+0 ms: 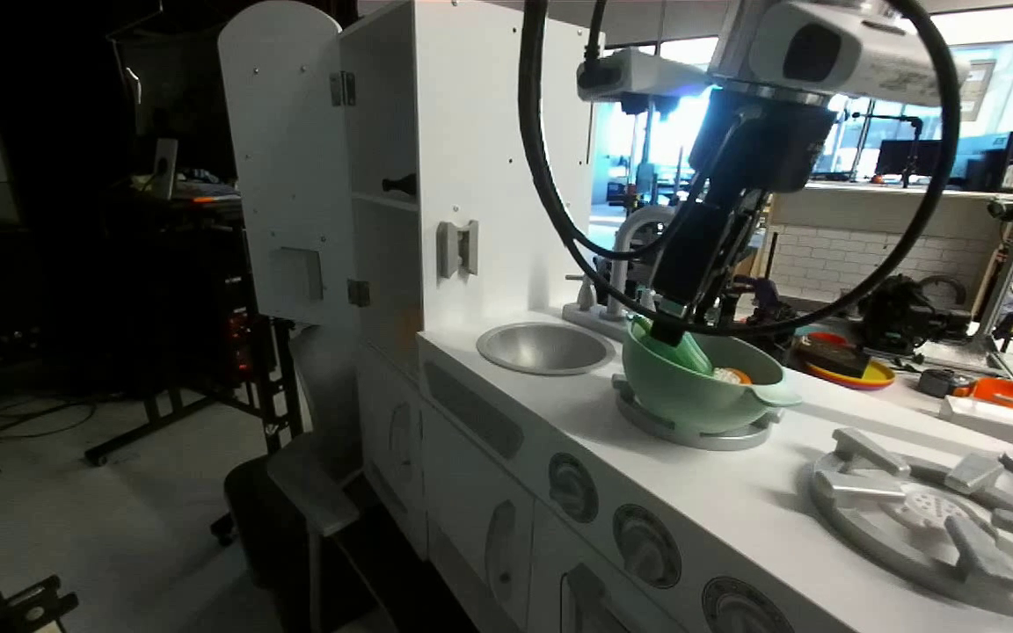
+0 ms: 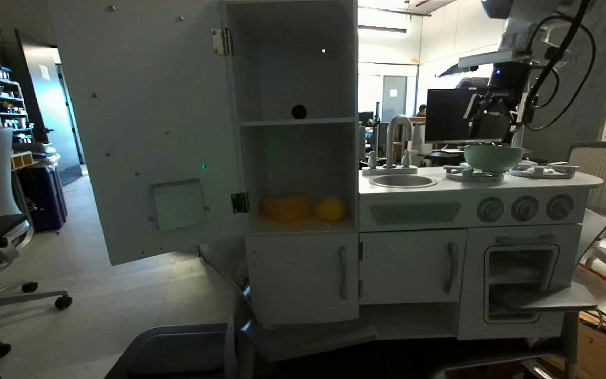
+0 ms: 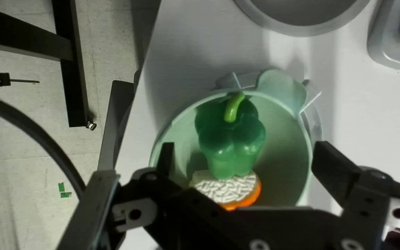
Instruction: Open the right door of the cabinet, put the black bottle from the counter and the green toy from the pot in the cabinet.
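Observation:
The left door (image 1: 282,158) stands wide open in both exterior views (image 2: 145,121). The cabinet (image 1: 506,132) is open. The black bottle (image 1: 401,184) lies on its upper shelf; its round dark end (image 2: 299,111) faces out. The green toy, a green pepper (image 3: 229,139) with a light stem, sits in the pale green pot (image 3: 286,163), leaning on a white and orange toy (image 3: 227,189). The pot (image 1: 691,400) stands on a burner on the counter (image 1: 788,492). My gripper (image 3: 246,152) is open and empty over the pot, its fingers on either side, the pepper between and below them.
The silver sink (image 1: 546,348) and grey faucet (image 2: 399,139) lie between pot and cabinet. A second burner (image 1: 924,519) stands beyond the pot. An orange block (image 2: 286,209) and a yellow ball (image 2: 330,209) sit on the cabinet's lower shelf. Colored plates (image 1: 849,362) lie behind the counter.

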Motion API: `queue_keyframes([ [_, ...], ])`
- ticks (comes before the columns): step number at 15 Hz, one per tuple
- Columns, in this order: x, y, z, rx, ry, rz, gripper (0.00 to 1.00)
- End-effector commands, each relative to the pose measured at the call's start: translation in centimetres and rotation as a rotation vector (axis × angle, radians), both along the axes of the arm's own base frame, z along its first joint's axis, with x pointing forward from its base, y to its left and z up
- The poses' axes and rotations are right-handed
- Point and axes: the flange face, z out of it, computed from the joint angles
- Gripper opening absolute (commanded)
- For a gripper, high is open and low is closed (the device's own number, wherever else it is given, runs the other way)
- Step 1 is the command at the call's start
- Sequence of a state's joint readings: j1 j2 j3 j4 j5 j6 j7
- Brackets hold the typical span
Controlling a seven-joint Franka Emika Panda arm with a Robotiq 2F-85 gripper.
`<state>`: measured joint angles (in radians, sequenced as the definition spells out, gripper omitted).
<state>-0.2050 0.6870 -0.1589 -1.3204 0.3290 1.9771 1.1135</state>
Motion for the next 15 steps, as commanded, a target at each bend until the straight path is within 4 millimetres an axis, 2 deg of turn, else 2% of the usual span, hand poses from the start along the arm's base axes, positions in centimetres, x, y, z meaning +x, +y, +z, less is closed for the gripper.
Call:
queue_keyframes([
  [1,1.0,1.2,0.8,-0.007,0.019,0.043,1.0],
  [2,1.2,0.3,-1.1,-0.001,0.02,0.052,1.0],
  [4,1.4,1.6,0.4,-0.012,0.033,0.058,1.0],
  [6,1.6,0.4,-1.9,-0.005,0.035,0.07,1.0],
  [7,1.6,1.6,-0.1,-0.016,0.041,0.069,1.0],
  [8,1.7,1.5,-0.6,-0.019,0.043,0.072,1.0],
  [9,1.9,0.8,-2.1,-0.017,0.041,0.079,1.0],
  [11,2.1,1.9,-0.8,-0.026,0.049,0.078,1.0],
  [12,2.1,1.3,-2.2,-0.023,0.046,0.083,0.94],
  [13,2.1,1.6,-1.7,-0.032,0.054,0.087,0.72],
  [14,2.3,2.3,-1.1,-0.037,0.055,0.085,0.7],
  [15,2.3,1.7,-2.4,-0.036,0.055,0.093,0.67],
])
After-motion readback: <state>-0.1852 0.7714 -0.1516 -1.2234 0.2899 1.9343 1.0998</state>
